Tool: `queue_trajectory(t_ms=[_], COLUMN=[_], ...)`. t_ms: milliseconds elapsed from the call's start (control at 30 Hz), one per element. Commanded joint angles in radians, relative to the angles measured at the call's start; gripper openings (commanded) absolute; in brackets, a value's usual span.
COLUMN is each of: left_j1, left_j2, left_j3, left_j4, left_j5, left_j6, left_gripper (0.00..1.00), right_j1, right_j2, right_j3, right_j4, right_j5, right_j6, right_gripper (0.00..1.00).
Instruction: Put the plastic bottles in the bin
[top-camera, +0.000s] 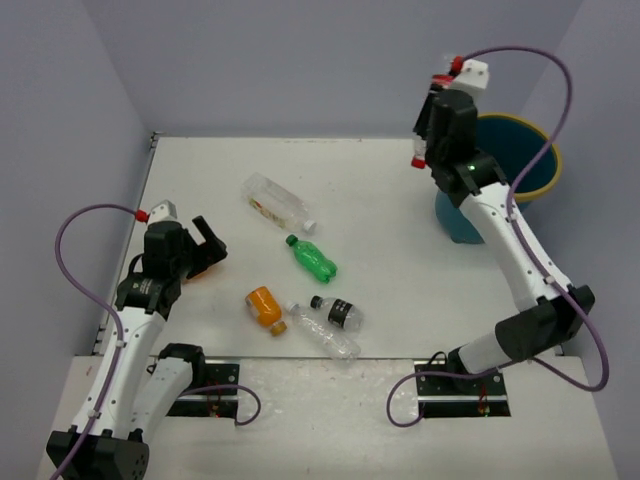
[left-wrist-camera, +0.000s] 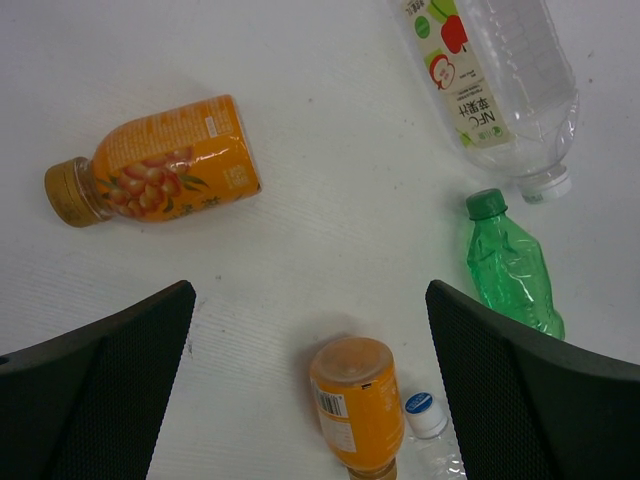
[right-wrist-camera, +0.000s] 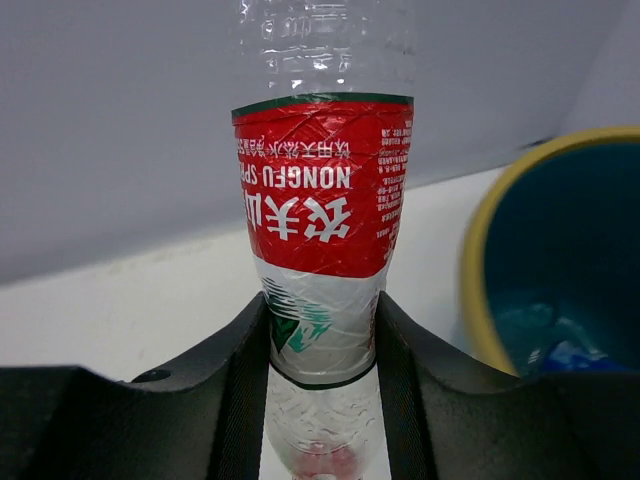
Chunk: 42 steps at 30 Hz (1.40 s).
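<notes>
My right gripper (top-camera: 428, 125) is raised at the far right, just left of the bin (top-camera: 545, 170), and is shut on a clear bottle with a red label (right-wrist-camera: 325, 220). The teal bin with its yellow rim (right-wrist-camera: 478, 270) stands to the right of the bottle. My left gripper (top-camera: 207, 248) is open above the table's left side, over an orange bottle (left-wrist-camera: 160, 160). A second orange bottle (left-wrist-camera: 365, 405), a green bottle (left-wrist-camera: 510, 270) and a clear pale-labelled bottle (left-wrist-camera: 490, 80) lie nearby. A black-labelled bottle (top-camera: 338, 312) and a clear bottle (top-camera: 328, 338) lie at the centre front.
The bin holds something blue and clear at its bottom (right-wrist-camera: 550, 350). Pale walls close in the table at the back and both sides. The right arm (top-camera: 520, 260) slants across the table's right side.
</notes>
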Motion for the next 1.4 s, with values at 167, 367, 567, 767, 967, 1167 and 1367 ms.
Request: queue_trajectory(t_ms=[167, 367, 567, 767, 967, 1167, 1367], left_j1=[0.007, 0.008, 0.007, 0.007, 0.007, 0.007, -0.015], left_j2=[0.057, 0.057, 0.041, 0.045, 0.052, 0.061, -0.003], left_j3=[0.029, 0.021, 0.026, 0.03, 0.03, 0.008, -0.045], left_j4=[0.044, 0.042, 0.022, 0.018, 0.02, 0.028, 0.033], left_j5=[-0.006, -0.009, -0.036, -0.041, -0.03, 0.01, 0.012], left_j6=[0.002, 0.005, 0.004, 0.005, 0.005, -0.006, -0.077], left_gripper=[1.0, 1.0, 1.0, 1.0, 1.0, 1.0, 1.0], right_j1=[-0.196, -0.253, -0.267, -0.267, -0.266, -0.266, -0.266], right_j2=[-0.114, -0.071, -0.016, -0.059, -0.234, -0.492, -0.645], right_j3=[0.036, 0.02, 0.034, 0.084, 0.014, -0.268, -0.494], right_j4=[0.127, 0.164, 0.152, -0.031, -0.163, -0.073, -0.059], right_j5=[0.389, 0.485, 0.498, 0.331, -0.216, -0.575, -0.583], right_j6=[-0.221, -0.245, -0.252, -0.169, -0.114, 0.008, 0.093], right_gripper=[0.19, 0.42, 0.89, 0.99, 0.99, 0.99, 0.99])
